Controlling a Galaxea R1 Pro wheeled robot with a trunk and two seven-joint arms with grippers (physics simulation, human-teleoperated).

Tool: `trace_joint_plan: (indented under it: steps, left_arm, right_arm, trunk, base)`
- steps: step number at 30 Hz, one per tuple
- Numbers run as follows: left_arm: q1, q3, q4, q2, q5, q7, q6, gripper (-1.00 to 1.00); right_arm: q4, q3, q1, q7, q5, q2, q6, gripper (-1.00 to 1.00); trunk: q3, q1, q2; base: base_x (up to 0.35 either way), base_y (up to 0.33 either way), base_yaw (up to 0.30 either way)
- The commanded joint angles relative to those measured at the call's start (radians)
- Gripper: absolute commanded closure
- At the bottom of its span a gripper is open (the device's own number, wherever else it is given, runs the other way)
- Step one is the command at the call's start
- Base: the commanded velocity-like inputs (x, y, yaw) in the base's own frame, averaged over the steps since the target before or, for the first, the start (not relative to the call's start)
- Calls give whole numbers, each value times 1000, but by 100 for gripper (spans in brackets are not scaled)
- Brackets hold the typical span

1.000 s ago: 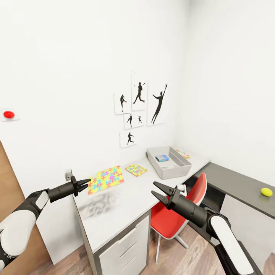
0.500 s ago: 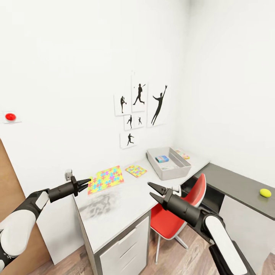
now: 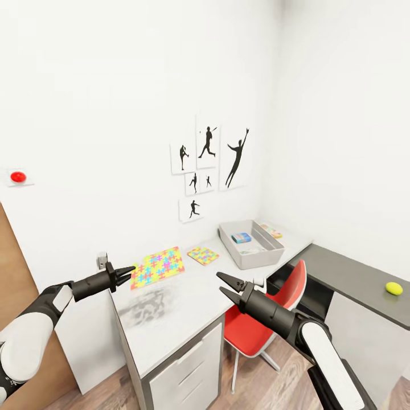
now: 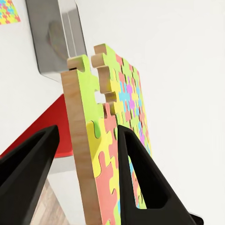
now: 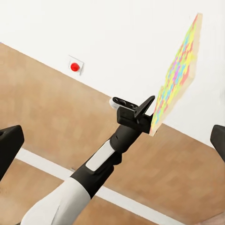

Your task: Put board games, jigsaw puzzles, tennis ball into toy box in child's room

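left gripper (image 3: 126, 271) clamped on near edge of larger jigsaw puzzle (image 3: 158, 266); left wrist view shows the mat's edge (image 4: 101, 140) squeezed between both fingers. mat raised off the table (image 3: 171, 319) near its front-left end, gripped by the rim probably because a thin flat mat gives no other purchase. right gripper (image 3: 226, 286) spread wide, nothing between the fingers, hanging over the table's front edge beside the red chair (image 3: 267, 319), plausibly ready to steady the mat. smaller puzzle (image 3: 203, 254) flat on the table, just short of the toy box (image 3: 250, 256). blue board game (image 3: 242, 236) already inside the box; another printed box (image 3: 272, 229) behind it. tennis ball (image 3: 393, 288) far right on the desk's other arm, well apart.
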Motion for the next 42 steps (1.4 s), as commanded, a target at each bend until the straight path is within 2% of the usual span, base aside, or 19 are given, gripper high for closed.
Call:
trace_joint_plan:
  steps: [1,9,18,32,42]
  left_arm:
    - [0,2,0,0,1,-1,7,100]
    - [-1,2,0,-1,0,-1,7,100]
    - [-1,2,0,-1,0,-1,7,100]
    - [-1,2,0,-1,0,-1,7,100]
    - [-1,2,0,-1,0,-1,6,100]
  right_arm:
    - [0,0,0,5,3,-1,2,-100]
    - [1,-1,0,6,3,-2,2,-100]
    - [1,0,0,5,3,-1,1,-100]
    - [1,3,0,6,3,1,1,-100]
    - [1,5,0,5,3,2,1,-100]
  trunk:
    - [3,-4,7]
    - [30,-34,63]
    - [58,-69,126]
    - [57,-69,126]
    - [49,-69,126]
  base:
    - [0,0,0]
    - [0,0,-66]
    - [0,0,-253]
    - [0,0,-269]
    - [0,0,-102]
